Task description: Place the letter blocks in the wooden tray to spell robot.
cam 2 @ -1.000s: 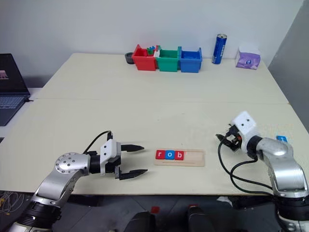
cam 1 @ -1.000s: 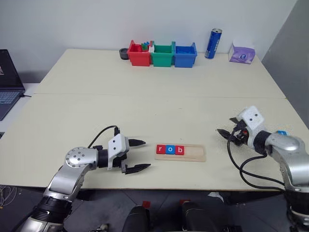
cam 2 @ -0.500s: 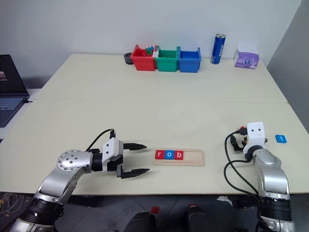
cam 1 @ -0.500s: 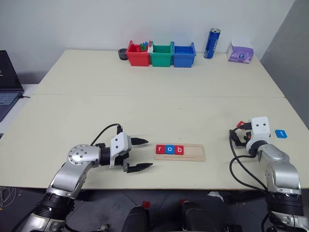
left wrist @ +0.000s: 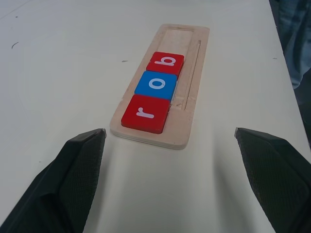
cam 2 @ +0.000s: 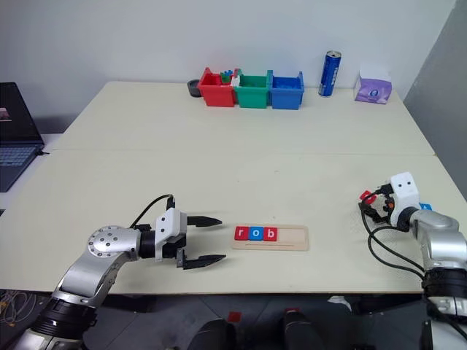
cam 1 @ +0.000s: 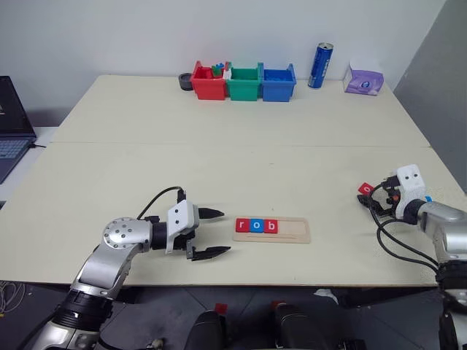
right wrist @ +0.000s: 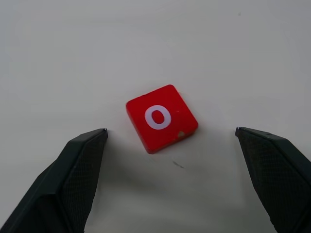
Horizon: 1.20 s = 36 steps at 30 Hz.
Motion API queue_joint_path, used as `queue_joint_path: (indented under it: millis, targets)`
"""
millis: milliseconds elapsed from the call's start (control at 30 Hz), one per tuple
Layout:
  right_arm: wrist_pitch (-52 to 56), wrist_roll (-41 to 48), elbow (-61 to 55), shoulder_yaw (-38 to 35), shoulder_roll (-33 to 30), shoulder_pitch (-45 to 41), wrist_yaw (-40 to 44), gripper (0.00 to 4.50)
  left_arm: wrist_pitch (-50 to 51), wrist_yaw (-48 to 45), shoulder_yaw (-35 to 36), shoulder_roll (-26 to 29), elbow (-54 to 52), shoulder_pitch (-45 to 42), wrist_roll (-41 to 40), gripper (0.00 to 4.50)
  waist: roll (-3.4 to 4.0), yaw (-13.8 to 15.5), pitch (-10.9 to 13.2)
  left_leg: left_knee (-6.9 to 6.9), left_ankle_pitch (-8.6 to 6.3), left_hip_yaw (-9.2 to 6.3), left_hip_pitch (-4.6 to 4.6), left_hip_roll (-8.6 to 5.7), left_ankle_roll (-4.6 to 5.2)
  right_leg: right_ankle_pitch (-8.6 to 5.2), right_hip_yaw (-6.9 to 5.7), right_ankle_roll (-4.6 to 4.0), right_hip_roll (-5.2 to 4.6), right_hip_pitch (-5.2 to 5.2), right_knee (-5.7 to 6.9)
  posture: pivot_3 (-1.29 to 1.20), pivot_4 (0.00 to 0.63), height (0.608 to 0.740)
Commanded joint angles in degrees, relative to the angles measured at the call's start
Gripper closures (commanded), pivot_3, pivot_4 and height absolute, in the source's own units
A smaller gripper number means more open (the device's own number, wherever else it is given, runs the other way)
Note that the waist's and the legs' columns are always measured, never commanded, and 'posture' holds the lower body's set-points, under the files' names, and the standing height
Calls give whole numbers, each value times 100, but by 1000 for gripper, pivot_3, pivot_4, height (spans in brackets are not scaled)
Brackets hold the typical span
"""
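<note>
— Cream tabletop (cam 1: pixel 241 160) under a plain white wall, and along the far edge 3 plastic bins in a row: red bin (cam 1: pixel 209 84), green bin (cam 1: pixel 245 83), blue bin (cam 1: pixel 279 83). What else is back there?

— Blue can (cam 1: pixel 320 65) standing upright just right of the bins, a purple tissue pack (cam 1: pixel 365 82) beyond it, a dark round thing tucked behind the red bin — can't tell what. Laptop (cam 1: pixel 13 124) off the left edge.

— And the action?

— Wooden tray (cam 1: pixel 273 229) lies near the front edge, 3 letter blocks in its left part: red r (left wrist: pixel 145 113), blue o (left wrist: pixel 156 86), red b (left wrist: pixel 165 63), touching in a row. The right part of the groove is bare wood.

— Left gripper (cam 1: pixel 211 233)?

— Just left of the tray, pointing at its end, fingers (left wrist: pixel 73 179) spread wide, nothing between them.

— Over to the right!

— Right gripper (right wrist: pixel 170 136) hangs at the table's right edge, well apart from the tray, jaws wide and empty. A red o block (right wrist: pixel 161 117) lies flat on the table between the fingertips, touching neither. A blue block (cam 2: pixel 425 207) peeks out behind the wrist; its letter is hidden. Nothing lies between this block and the tray — open table.
</note>
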Motion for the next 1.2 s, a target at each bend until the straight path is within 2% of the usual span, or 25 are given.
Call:
queue_joint_path:
  millis: [33,200,367,467,533,700,900,1000,1100,1200]
  targets:
    - [-345,-48,602,272,-215,-352,593,13,-91,-59,31,2,-8,-124,-5,0,0,-2,0,1,0,1,1,-1,0,0,0,0,0,0,0,0,150,740]
    - [-628,-170,1377,580,-258,-769,1083,13,-131,-113,23,-4,63,-159,12,0,-1,-19,0,1,0,4,3,1,0,1,2,-1,1,1,0,0,150,740]
    - [-783,-245,1872,697,-136,-1033,1120,13,-186,-136,-10,-42,125,-170,42,0,-3,-54,-2,2,0,3,7,5,0,1,3,-1,0,5,1,0,150,740]
    - [-791,-245,1780,696,-100,-970,1066,601,-218,-145,-7,-52,160,-165,51,0,-4,-66,-3,3,0,3,8,5,0,2,4,-1,0,6,1,0,150,740]
    - [-709,-209,1537,680,-100,-827,1072,1227,-233,-151,-5,-51,170,-156,49,0,-4,-67,-3,3,0,2,7,6,0,2,3,-1,0,6,2,0,150,740]
    - [-205,-66,-143,492,-101,79,702,3032,-254,-148,-11,-56,171,-118,54,0,-4,-31,-5,0,0,-13,2,6,0,1,1,0,-2,7,2,0,150,740]
    - [934,-28,-3253,-211,528,1651,-783,3037,-193,-158,-2,-42,112,-59,20,0,-1,11,-7,-3,0,-29,-7,9,-1,-1,-1,0,-3,2,2,0,150,740]
    - [1991,35,-4805,-435,1294,2366,-1588,3037,-196,-191,-14,-41,116,-64,14,0,0,14,-7,-1,0,-32,-8,8,-2,-14,0,22,-3,2,5,0,150,740]
    - [2642,-81,-6018,-241,2222,3039,-2368,3037,-194,-221,-50,-74,152,-114,25,0,2,14,-9,-1,1,-33,-7,8,-3,-15,0,25,-3,0,4,0,150,740]
    - [2909,-217,-6564,178,2786,3364,-2863,3037,-171,-278,-88,-102,168,-177,30,0,3,0,-9,-1,1,-33,-4,11,-3,-17,1,26,-3,0,3,0,150,740]
